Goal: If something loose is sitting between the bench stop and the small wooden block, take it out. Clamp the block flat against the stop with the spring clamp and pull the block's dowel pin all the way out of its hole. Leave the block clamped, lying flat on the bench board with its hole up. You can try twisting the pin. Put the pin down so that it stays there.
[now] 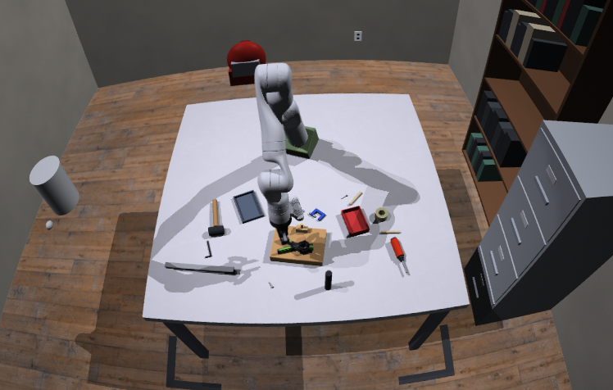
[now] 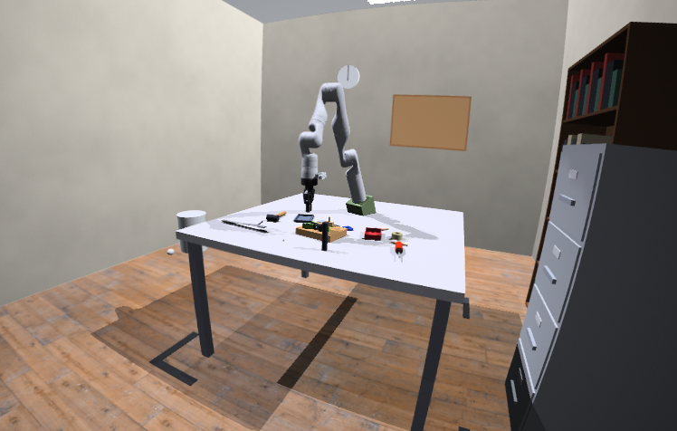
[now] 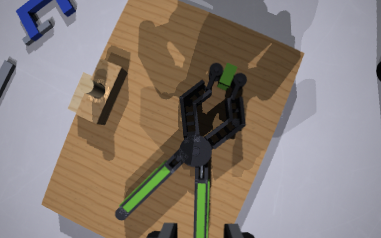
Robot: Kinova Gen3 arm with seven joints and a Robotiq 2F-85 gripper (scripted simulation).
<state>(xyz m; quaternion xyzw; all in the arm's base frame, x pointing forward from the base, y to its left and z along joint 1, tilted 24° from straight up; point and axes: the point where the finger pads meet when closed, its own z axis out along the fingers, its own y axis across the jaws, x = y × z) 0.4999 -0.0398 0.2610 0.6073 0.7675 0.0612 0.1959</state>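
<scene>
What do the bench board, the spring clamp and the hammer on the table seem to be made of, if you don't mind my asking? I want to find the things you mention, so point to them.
Bench board (image 1: pixel 315 236) (image 3: pixel 86 177): wood, probably smooth, with visible grain lines.
Spring clamp (image 1: pixel 302 247) (image 3: pixel 195 151): likely black plastic or coated metal, with bright green grips.
Hammer (image 1: pixel 215 215): apparently a wooden handle, tan; its dark head may be rubber or painted metal.

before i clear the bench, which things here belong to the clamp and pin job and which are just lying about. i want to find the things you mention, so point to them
For the job:
- bench board (image 1: pixel 277 254) (image 3: pixel 144 120)
- spring clamp (image 1: pixel 301 247) (image 3: pixel 196 151)
- small wooden block (image 1: pixel 305 229) (image 3: pixel 90 111)

Just lying about:
- hammer (image 1: pixel 215 230) (image 2: pixel 272 217)
- red tray (image 1: pixel 355 220) (image 2: pixel 373 234)
- red-handled screwdriver (image 1: pixel 397 248) (image 2: pixel 398 246)
- hex key (image 1: pixel 208 249)
- roll of tape (image 1: pixel 382 216) (image 2: pixel 396 235)
</scene>
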